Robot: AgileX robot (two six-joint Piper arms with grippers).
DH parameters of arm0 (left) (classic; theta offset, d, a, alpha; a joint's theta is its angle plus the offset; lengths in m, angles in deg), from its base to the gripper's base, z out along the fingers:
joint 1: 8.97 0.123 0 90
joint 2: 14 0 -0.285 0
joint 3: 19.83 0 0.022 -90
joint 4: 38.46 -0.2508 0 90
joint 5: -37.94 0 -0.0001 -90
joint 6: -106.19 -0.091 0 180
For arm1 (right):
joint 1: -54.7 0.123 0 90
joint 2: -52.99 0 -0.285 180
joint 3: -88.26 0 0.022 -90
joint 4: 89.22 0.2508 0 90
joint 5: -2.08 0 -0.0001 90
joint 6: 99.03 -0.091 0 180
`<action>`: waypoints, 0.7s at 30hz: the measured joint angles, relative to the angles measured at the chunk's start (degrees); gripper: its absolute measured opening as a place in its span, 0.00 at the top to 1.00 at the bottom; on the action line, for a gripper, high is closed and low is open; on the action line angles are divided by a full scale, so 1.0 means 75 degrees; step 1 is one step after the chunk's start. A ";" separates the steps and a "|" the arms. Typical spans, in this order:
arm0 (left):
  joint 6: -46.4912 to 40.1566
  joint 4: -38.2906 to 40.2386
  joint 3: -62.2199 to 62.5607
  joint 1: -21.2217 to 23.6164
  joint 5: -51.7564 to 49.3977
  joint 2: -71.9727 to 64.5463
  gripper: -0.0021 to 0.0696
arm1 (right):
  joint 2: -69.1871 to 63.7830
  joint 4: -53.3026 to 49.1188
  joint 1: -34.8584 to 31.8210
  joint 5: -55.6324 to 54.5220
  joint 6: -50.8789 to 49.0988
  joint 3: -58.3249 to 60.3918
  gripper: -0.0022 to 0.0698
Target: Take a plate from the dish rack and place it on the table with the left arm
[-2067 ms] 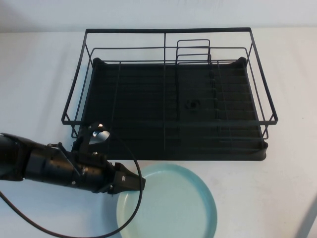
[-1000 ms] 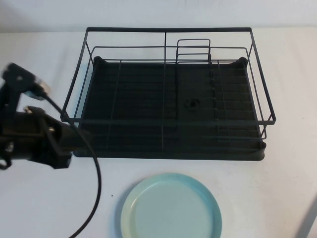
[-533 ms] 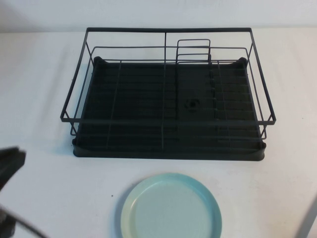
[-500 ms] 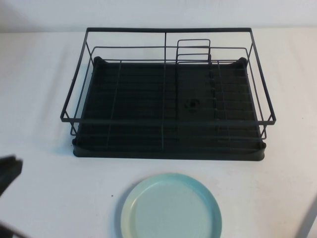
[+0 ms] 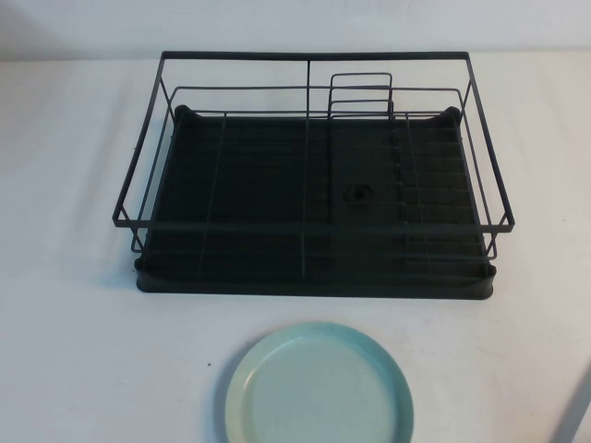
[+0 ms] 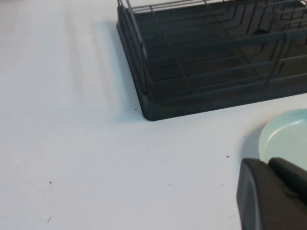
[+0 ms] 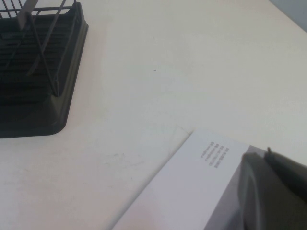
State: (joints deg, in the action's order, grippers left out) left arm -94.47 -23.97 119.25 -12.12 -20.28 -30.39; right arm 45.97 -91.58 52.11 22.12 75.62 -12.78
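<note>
The pale turquoise plate (image 5: 319, 386) lies flat on the white table (image 5: 74, 351), just in front of the black wire dish rack (image 5: 314, 185). The rack holds nothing. Neither arm shows in the high view. In the left wrist view my left gripper (image 6: 268, 165) hovers over the table, its fingers together and empty, with the plate's edge (image 6: 288, 139) just beyond it and the rack's corner (image 6: 216, 72) further off. My right gripper (image 7: 266, 153) is shut and empty, parked above a white box, away from the rack's corner (image 7: 33, 81).
A white box with a small printed label (image 7: 192, 191) lies under the right gripper; its grey edge shows at the high view's lower right (image 5: 577, 406). A small wire plate holder (image 5: 360, 92) stands at the rack's back.
The left arm has let go of the plate, pulled back to the left and left the high view. The plate stays flat on the table.
</note>
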 joint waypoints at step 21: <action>0.2591 -0.1403 -0.4921 0.0000 0.5536 0.1220 0.97 | 0.0000 0.0000 0.0000 0.0000 0.0000 0.0000 1.00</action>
State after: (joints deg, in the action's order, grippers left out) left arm -75.03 -34.49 82.34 -12.12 21.24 -21.24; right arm 45.97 -91.58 52.11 22.12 75.62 -12.78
